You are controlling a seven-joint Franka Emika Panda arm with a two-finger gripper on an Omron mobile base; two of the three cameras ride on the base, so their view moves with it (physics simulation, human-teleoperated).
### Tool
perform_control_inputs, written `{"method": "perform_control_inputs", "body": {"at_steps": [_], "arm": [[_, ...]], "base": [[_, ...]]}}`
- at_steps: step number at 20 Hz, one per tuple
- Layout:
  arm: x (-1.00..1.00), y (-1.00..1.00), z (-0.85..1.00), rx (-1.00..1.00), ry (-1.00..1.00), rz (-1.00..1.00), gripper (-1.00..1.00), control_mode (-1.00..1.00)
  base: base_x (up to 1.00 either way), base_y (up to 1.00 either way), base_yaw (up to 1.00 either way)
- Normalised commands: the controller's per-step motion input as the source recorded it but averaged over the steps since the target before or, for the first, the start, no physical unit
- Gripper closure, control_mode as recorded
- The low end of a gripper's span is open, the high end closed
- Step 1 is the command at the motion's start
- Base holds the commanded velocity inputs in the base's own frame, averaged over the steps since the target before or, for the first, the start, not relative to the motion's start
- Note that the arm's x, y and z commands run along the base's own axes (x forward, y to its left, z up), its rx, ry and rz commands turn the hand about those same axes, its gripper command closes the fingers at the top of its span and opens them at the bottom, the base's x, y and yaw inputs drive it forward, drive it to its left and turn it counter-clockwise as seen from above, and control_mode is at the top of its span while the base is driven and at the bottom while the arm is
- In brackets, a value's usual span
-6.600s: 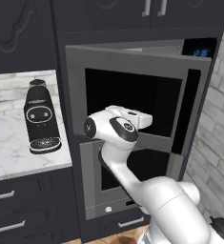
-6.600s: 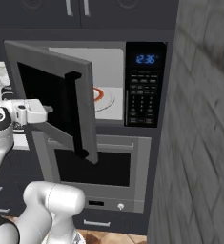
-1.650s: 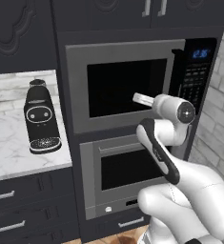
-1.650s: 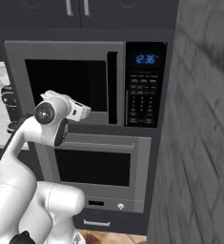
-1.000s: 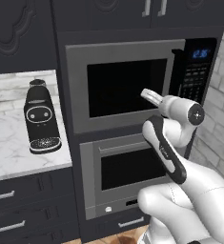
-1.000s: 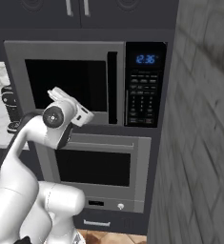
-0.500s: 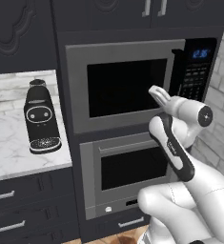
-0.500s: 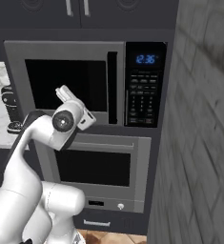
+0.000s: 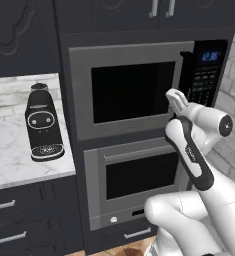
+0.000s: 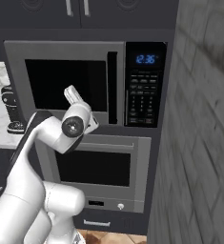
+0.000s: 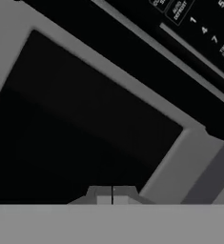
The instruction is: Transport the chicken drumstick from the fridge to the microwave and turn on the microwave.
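Fingers [image 11: 104, 195] of the gripper [image 9: 172, 95] press together with nothing between them, raised in front of the lower right corner of the microwave [image 9: 134, 90] window. Its door is closed; the black keypad [image 10: 143, 99] sits just to the right. Below is the grey oven [image 9: 139, 182], and a black coffee machine [image 9: 41, 122] stands on the marble counter [image 9: 9, 160] far left.

Both base views look forward and slightly down from behind the white arm, one from its left and one from its right, sharing the grey-fronted built-in microwave with its dark window [image 9: 131, 90] [image 10: 66, 83] in each frame's upper middle. The hand view sits close to that dark window [image 11: 80, 138], rolled, with the black keypad panel [image 11: 204, 28] at upper right.
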Motion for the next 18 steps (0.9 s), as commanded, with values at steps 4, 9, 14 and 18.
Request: {"method": "perform_control_inputs", "body": {"at_steps": [4, 9, 14, 18], "arm": [[0.0, -0.14, 0.0, 0.02, 0.0, -0.01, 1.0, -1.0], [0.0, -0.19, 0.01, 0.05, 0.0, 0.0, 1.0, -1.0], [0.0, -0.17, 0.0, 0.01, 0.0, 0.0, 1.0, -1.0], [0.0, -0.24, 0.0, 0.07, 0.0, 0.0, 1.0, -1.0]], "base": [[0.0, 0.0, 0.0], [0.0, 0.0, 0.0], [0.0, 0.0, 0.0], [0.0, 0.0, 0.0]]}}
